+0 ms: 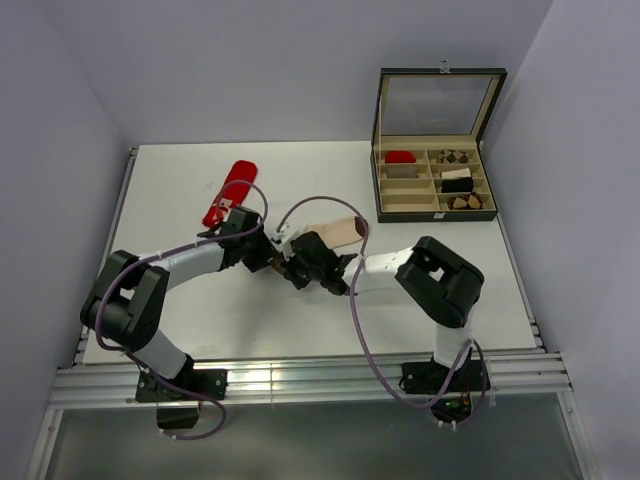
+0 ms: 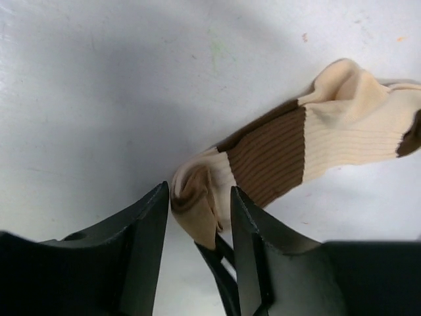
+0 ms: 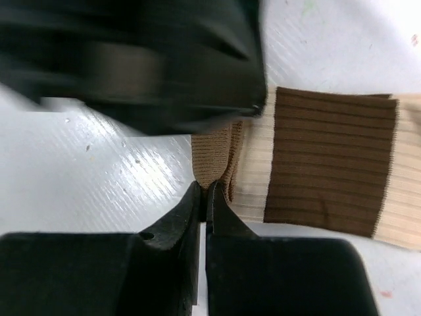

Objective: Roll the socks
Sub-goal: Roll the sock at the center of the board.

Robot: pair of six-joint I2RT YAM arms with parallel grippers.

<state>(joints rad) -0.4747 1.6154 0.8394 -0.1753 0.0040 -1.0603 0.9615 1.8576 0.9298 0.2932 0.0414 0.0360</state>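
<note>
The cream sock [image 1: 337, 231] with a brown band lies flat at mid-table. Its near end is folded up. My right gripper [image 3: 205, 189] is shut on that folded tan end of the cream sock [image 3: 329, 164]. My left gripper [image 2: 199, 209] is open, with one finger on each side of the same folded end of the cream sock [image 2: 342, 131], and the right gripper's tips show just below it. In the top view the two grippers, left [image 1: 272, 258] and right [image 1: 298, 264], meet at the sock's near-left end. The red sock [image 1: 230, 192] lies flat at the back left, apart from both grippers.
An open compartment box [image 1: 381, 188] with a raised lid stands at the back right. It holds rolled bundles and a red item. The left gripper's body [image 3: 164, 59] fills the top of the right wrist view. A purple cable loops over the sock area.
</note>
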